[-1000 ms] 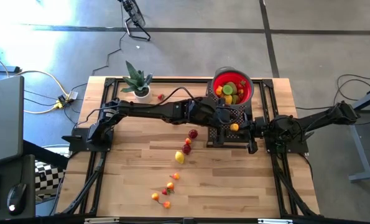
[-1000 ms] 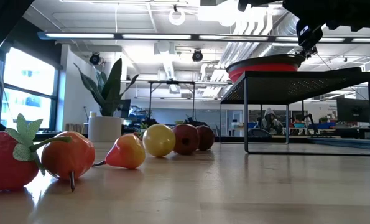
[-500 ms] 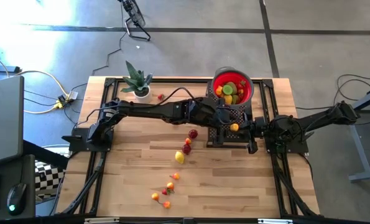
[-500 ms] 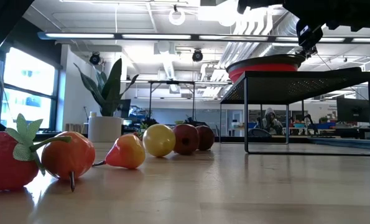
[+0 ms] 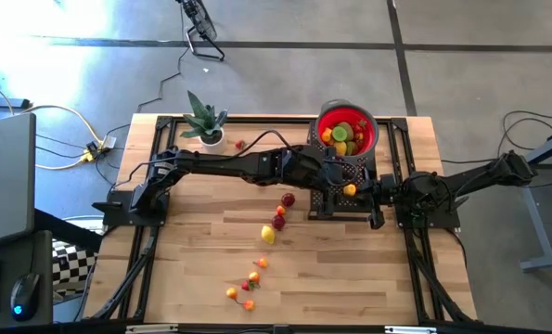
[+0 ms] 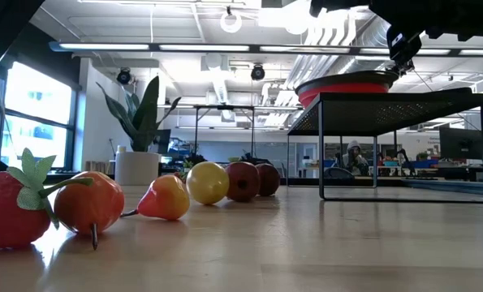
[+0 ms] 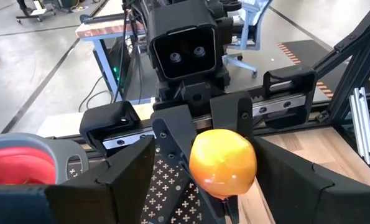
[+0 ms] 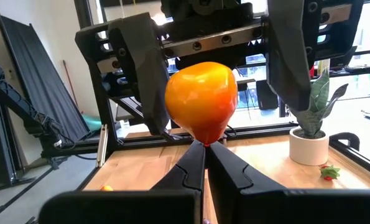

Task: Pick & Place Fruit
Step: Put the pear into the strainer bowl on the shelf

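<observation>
A red bowl (image 5: 348, 131) on a black mesh stand (image 5: 342, 186) already holds several toy fruits. Just in front of the bowl, over the stand, the right gripper (image 5: 353, 191), fingers pressed together, pinches the stem of an orange fruit (image 5: 350, 190), while the left gripper (image 5: 336, 173) spreads wide around it. About ten fruits (image 5: 267, 235) remain on the table (image 5: 192, 269), trailing away from the stand.
</observation>
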{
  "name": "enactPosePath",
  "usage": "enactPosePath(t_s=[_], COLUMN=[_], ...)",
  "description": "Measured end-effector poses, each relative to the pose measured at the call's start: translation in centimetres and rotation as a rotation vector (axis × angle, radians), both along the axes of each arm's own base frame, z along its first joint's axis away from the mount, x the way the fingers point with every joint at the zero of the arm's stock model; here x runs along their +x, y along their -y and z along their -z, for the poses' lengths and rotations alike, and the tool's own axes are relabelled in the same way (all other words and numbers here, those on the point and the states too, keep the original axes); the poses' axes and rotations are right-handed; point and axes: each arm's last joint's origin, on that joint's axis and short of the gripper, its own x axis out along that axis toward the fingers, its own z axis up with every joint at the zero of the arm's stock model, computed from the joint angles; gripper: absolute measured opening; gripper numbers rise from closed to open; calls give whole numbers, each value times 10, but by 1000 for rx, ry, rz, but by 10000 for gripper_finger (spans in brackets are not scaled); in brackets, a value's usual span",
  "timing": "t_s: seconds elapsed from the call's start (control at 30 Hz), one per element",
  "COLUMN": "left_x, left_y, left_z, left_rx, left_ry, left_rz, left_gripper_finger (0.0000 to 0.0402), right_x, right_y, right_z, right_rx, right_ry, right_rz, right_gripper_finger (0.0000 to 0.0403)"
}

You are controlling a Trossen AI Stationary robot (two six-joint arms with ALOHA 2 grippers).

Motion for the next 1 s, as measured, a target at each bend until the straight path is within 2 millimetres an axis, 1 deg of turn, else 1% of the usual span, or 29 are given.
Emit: enactPosePath(t_s=[0.2,0.43,0.53,0.6,0.63,0.77,0.9,1.0], left_x=[1,0,2,-3,-5,-29,-53,-79], left_y=[-1,-1,1,2,2,1,1,0], left_z=[-3,0,8,12,11,4,19,22], left_rx=[9,-5,-12,-13,-13,-16,-2,4], left_ry=[34,0,5,-1,23,114,149,209], left_rz=[-39,-47,-42,-39,-39,-38,-38,-37], left_gripper_finger=[260,260,260,260,260,260,260,260], right_x=[0,0,0,0,0,0,0,0], right_y=[0,0,0,0,0,0,2,3], right_z=[0,0,1,1,1,2,2,1], right_rx=[0,0,3,3,2,1,7,19], right_ry=[0,-2,-6,-8,-9,-17,-17,-14], right_rz=[0,0,0,-1,0,3,55,96], right_gripper_finger=[4,4,4,4,4,4,4,4])
